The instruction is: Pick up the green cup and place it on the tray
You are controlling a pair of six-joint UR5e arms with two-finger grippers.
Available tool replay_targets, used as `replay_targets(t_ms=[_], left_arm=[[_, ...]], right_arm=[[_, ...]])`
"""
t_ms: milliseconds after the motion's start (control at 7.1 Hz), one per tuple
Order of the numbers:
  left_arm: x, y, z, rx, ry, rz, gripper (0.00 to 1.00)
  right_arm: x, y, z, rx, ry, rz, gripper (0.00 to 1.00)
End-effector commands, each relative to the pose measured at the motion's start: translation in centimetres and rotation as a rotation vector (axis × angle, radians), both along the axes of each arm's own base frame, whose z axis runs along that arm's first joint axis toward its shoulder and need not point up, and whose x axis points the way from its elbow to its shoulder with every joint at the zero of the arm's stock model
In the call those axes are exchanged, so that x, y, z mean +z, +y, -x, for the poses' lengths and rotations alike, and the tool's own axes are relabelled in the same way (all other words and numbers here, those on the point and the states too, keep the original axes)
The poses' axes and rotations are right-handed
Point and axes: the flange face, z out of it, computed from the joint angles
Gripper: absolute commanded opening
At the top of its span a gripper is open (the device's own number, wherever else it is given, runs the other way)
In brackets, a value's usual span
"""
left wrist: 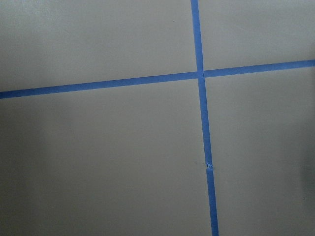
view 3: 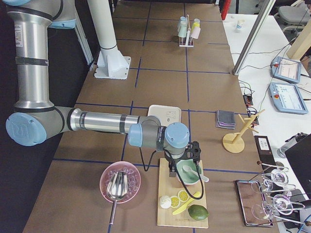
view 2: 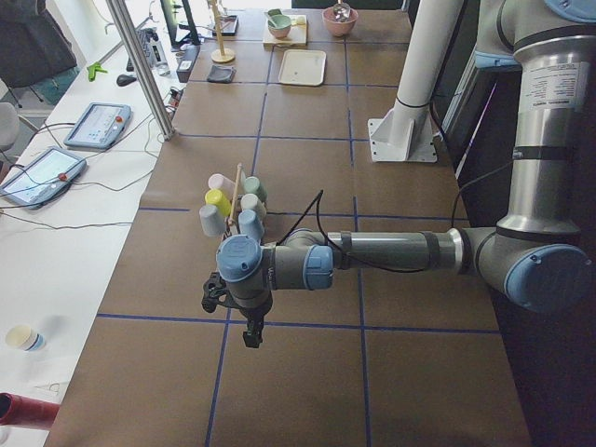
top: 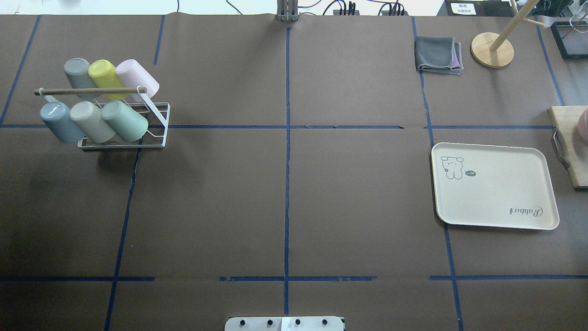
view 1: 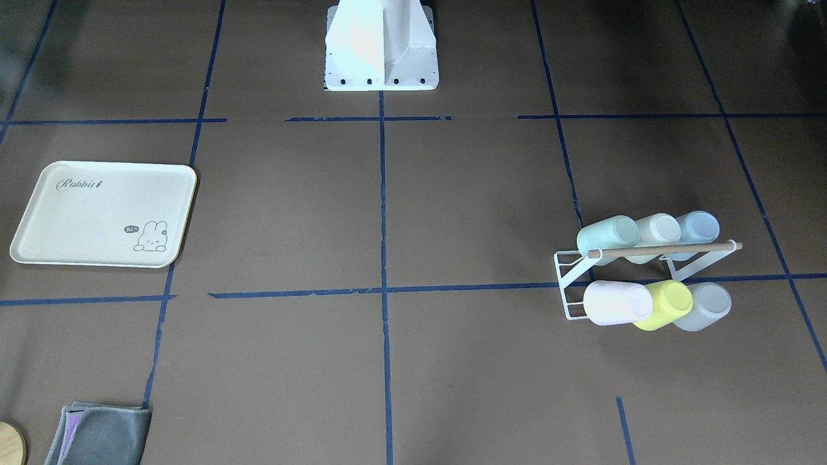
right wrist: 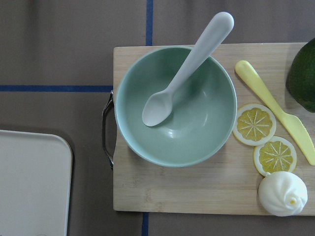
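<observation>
The left gripper hangs over bare table; its jaw opening cannot be determined. The green cup sits tilted on the wire rack near this gripper. The right gripper, its opening likewise impossible to judge, hangs above a green bowl beside the tray.

The left arm and right arm are stretching out level, with the left gripper and right gripper pointing down, their opening impossible to judge.

Tray reads "Rabbit"; bubble says "hi"
</observation>
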Motion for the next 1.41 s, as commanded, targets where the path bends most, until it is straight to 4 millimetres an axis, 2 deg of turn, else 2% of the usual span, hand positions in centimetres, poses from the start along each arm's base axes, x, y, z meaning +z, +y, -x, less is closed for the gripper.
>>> replay_targets(t_ms=[0, 1126, 1267], left_arm=[[0.0, 0.0, 0.0, 0.000, 0.000, 0.001, 1.00], [-0.1, -0.1, 0.0, 0.001, 0.001, -0.005, 1.00], [-0.1, -0.1, 0.0, 0.001, 0.001, -0.005, 1.00]], right_arm=[[-0.1, 0.0, 0.0, 0.000, -0.001, -0.002, 1.00], [-0.7, -0.7, 0.0, 0.001, -0.001, -0.013, 1.00], [-2.6, -2.5, -0.2, 0.000, 0.008, -0.052, 1.00]])
